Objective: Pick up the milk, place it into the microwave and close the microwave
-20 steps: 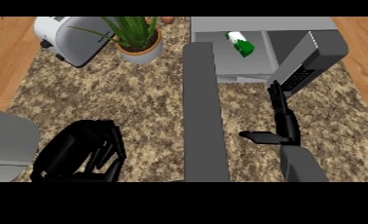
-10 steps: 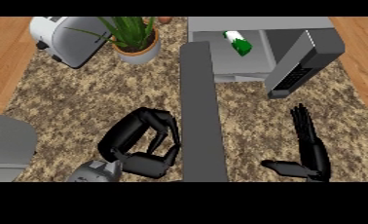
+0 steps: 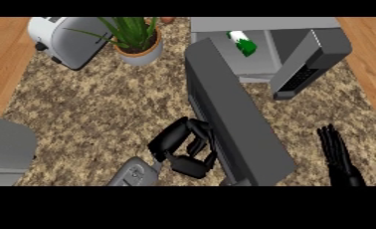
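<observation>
Left hand (image 3: 183,146) touches door (image 3: 231,118); milk (image 3: 242,44) lies tilted.

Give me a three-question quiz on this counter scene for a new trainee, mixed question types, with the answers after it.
1. True or false: the milk already lies inside the microwave.
2. Which hand is against the microwave door? A) the left hand B) the right hand C) both hands
3. Fill the gap: between the toaster and the microwave stands a potted ____.

Key
1. True: the white and green carton shows in the open cavity.
2. A: the left hand, fingers curled, is at the door's left face; the right hand is open at the view's lower right, apart from it.
3. Plant.
</observation>
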Controlling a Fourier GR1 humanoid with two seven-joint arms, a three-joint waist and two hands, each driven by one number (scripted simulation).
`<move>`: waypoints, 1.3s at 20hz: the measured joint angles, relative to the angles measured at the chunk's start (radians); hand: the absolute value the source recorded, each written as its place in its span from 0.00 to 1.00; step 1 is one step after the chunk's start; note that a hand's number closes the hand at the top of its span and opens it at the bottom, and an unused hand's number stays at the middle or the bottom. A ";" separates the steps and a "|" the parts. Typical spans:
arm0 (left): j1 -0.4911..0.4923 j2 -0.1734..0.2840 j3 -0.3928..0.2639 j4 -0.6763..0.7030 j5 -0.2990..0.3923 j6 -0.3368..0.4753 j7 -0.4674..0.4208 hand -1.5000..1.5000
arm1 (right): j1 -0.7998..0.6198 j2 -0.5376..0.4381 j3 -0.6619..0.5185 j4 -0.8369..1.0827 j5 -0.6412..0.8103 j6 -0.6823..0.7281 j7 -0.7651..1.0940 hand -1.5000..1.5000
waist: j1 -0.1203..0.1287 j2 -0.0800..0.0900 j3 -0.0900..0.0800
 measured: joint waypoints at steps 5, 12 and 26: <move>-0.101 0.000 -0.113 0.192 0.096 0.195 -0.145 1.00 | 0.063 -0.023 0.010 -0.150 -0.061 0.076 0.044 0.00 | -0.021 0.005 -0.001; -0.191 0.000 -0.275 0.336 0.295 0.368 -0.236 1.00 | 0.140 -0.040 0.035 -0.358 -0.135 0.135 0.127 0.00 | -0.049 0.011 -0.002; -0.325 0.002 -0.417 0.325 0.611 0.563 -0.261 1.00 | 0.141 -0.108 0.063 -0.576 -0.229 0.225 0.275 0.00 | -0.136 0.030 -0.005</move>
